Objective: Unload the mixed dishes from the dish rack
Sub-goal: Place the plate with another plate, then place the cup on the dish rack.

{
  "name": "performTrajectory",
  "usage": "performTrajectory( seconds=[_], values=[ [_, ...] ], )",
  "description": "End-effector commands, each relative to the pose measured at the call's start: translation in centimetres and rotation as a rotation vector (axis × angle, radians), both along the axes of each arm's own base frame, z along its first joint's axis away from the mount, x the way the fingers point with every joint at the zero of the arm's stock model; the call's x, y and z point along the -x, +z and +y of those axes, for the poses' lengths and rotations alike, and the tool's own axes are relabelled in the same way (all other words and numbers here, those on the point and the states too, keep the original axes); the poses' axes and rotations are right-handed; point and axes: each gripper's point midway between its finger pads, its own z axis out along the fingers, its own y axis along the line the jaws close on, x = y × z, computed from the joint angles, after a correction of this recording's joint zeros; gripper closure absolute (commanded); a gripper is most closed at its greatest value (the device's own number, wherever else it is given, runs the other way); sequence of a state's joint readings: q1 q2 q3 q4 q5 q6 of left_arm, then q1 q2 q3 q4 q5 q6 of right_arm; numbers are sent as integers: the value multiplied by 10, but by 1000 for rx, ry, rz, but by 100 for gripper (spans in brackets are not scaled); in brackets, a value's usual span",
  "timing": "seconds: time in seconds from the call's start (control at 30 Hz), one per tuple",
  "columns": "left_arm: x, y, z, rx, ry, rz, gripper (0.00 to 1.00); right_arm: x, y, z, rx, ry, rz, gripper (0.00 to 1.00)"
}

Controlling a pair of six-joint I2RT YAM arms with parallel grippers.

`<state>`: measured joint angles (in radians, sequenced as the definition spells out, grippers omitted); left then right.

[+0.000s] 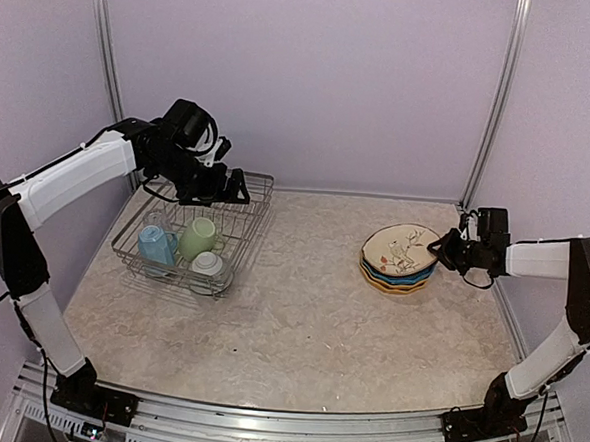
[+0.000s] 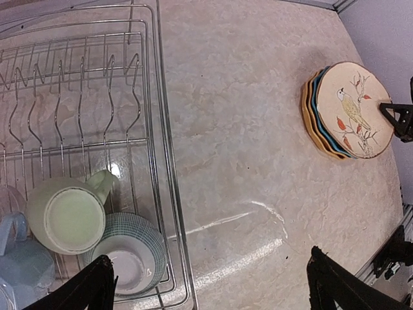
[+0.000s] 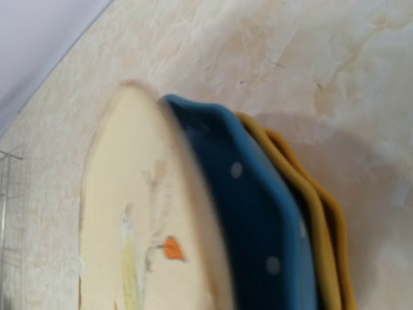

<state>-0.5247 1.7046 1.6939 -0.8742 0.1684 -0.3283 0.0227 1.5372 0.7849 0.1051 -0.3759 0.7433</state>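
Note:
The dish rack (image 1: 243,218), a silver wire basket (image 2: 151,129), stands at the left. In it lie a light green mug (image 1: 198,237) (image 2: 64,214), a light blue cup (image 1: 156,245) (image 2: 19,261) and a small white cup (image 1: 208,266) (image 2: 126,261). My left gripper (image 1: 233,185) (image 2: 216,287) hangs wide open over the rack's right rim, holding nothing. At the right, the cream plate (image 1: 402,248) (image 3: 142,213) tops a stack with the blue dotted plate (image 3: 258,213) and yellow plates (image 3: 326,226). My right gripper (image 1: 442,248) sits at the cream plate's right rim; its jaws do not show clearly.
Upright wire dividers (image 2: 84,97) fill the rack's far half. Purple walls close in the back and both sides, with metal posts (image 1: 498,103) in the corners. The marbled tabletop (image 1: 300,301) spreads between rack and plate stack.

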Motion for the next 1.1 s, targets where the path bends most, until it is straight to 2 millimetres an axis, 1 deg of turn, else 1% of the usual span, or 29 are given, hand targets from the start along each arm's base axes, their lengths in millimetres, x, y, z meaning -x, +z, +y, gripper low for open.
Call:
performTrajectory(
  seconds=[0.0, 0.1, 0.33, 0.4, 0.53, 0.63, 0.7, 0.8, 0.87, 0.93, 0.97, 1.07],
  values=[
    [-2, 0, 2, -41, -2, -7, 1, -7, 12, -3, 29, 16, -58, 78],
    [-3, 0, 5, -55, 6, -13, 1, -3, 9, -4, 43, 22, -46, 70],
    [-10, -7, 19, -109, 72, 4, 1, 5, 16, -14, 124, 9, -41, 54],
    [-12, -8, 20, -103, 86, 16, 1, 7, 21, -18, 157, -1, -55, 47],
    [-15, -11, 22, -97, 103, 35, 1, 17, 23, -26, 213, -14, -37, 37],
    [-20, -17, 32, -125, 137, 51, 1, 23, 27, -27, 233, -9, -48, 30],
    [-24, -21, 43, -165, 171, 68, 1, 27, 30, -29, 238, -14, -56, 27],
    [-33, -31, 64, -253, 234, 85, 1, 32, 34, -26, 227, -8, -69, 24],
    [-37, -39, 74, -299, 255, 95, 1, 33, 37, -22, 213, 6, -81, 23],
    [-40, -48, 81, -342, 263, 113, 1, 34, 41, -18, 210, 15, -89, 22],
    [-42, -56, 84, -368, 266, 128, 1, 34, 45, -16, 210, 19, -100, 21],
    [-42, -71, 86, -405, 243, 160, 1, 33, 54, -9, 208, 33, -125, 18]
  ],
)
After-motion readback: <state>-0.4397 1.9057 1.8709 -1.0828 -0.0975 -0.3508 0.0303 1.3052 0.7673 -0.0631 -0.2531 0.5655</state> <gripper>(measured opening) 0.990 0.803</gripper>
